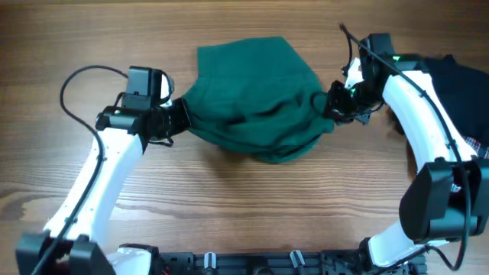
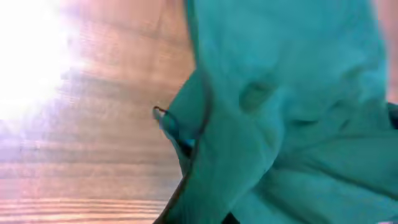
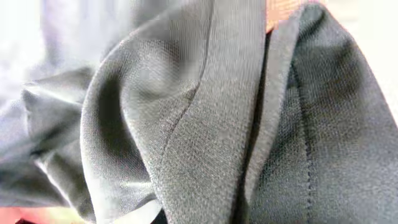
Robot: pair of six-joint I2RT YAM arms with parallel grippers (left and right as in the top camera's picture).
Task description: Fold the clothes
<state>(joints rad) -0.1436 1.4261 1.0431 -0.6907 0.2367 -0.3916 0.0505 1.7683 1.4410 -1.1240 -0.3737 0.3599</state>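
Observation:
The clothes (image 1: 252, 99) are one dark green garment, bunched and partly doubled over in the middle of the wooden table. My left gripper (image 1: 180, 120) is at its left edge, shut on a gathered corner. My right gripper (image 1: 334, 105) is at its right edge, shut on a gathered bit of fabric. In the left wrist view green cloth (image 2: 292, 118) hangs over the jaws and hides the fingers. In the right wrist view folds of cloth (image 3: 205, 124) fill the frame, look grey, and hide the fingers.
A black garment (image 1: 458, 76) lies at the table's right edge behind my right arm, with a bit of plaid cloth (image 1: 478, 143) next to it. Bare wooden table (image 1: 229, 198) lies in front of the garment.

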